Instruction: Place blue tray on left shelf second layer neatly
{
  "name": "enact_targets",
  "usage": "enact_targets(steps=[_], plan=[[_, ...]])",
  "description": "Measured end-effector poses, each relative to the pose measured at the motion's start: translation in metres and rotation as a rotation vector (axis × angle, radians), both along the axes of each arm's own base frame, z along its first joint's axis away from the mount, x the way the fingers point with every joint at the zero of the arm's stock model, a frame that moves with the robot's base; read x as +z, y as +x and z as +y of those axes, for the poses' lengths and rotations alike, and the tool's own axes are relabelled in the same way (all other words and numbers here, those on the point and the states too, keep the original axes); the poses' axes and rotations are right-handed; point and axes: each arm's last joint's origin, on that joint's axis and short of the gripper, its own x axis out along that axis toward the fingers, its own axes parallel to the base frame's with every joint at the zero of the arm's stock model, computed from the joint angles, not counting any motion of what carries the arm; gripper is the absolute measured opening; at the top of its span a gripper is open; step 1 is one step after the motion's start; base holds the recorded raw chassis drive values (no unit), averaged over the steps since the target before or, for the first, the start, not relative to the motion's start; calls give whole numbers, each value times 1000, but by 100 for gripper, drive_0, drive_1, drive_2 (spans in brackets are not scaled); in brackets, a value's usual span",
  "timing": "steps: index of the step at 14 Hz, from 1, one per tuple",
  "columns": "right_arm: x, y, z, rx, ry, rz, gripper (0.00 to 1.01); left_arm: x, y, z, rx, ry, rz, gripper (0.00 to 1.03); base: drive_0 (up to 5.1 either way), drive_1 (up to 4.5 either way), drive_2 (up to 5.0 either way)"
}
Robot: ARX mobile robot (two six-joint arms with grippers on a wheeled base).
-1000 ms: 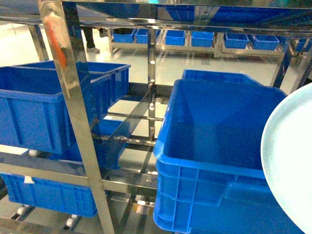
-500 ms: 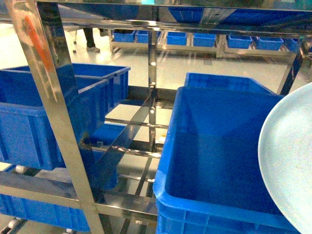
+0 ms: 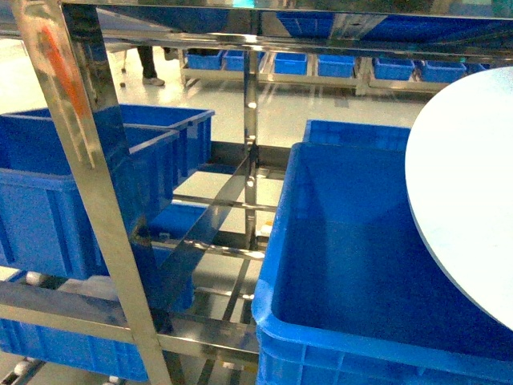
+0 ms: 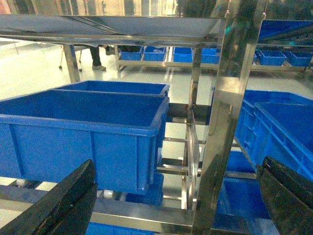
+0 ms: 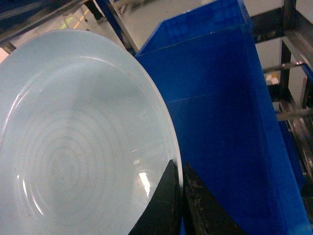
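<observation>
The pale blue tray (image 5: 78, 137) fills the left of the right wrist view, held by its rim. My right gripper (image 5: 180, 169) is shut on that rim, one black finger on each face. In the head view the blue tray (image 3: 469, 184) hangs tilted at the right edge, over a deep dark-blue crate (image 3: 345, 257); the right gripper itself is out of that view. The left shelf (image 3: 88, 168) is a shiny steel rack with posts and rails in front of me. My left gripper (image 4: 178, 196) stands open with nothing between its fingers, facing a steel post (image 4: 225, 127).
Dark-blue crates (image 3: 72, 184) sit on the rack at left, with more (image 3: 64, 325) on the tier below. White rollers (image 3: 32, 278) line the rails. A far rack holds several small blue bins (image 3: 333, 64). A person's legs (image 3: 148, 68) stand at the back left.
The tray has risen and swung left, now covering more of the crate at right. The head view closed in on the rack between the first two frames, then held still.
</observation>
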Motion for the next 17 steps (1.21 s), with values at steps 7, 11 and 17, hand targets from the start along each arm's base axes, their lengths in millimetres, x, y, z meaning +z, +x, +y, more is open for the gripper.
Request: enact_targets(steps=[7,11,17], plan=[[-49,42,7,-160,-56,114,2,0,0,0,0,0,0,98,0,0,0],[-51,78,21,-198,-111,67,2,0,0,0,0,0,0,98,0,0,0],[-39,-15,6,-61,-34,172,78,0,0,0,0,0,0,98,0,0,0]])
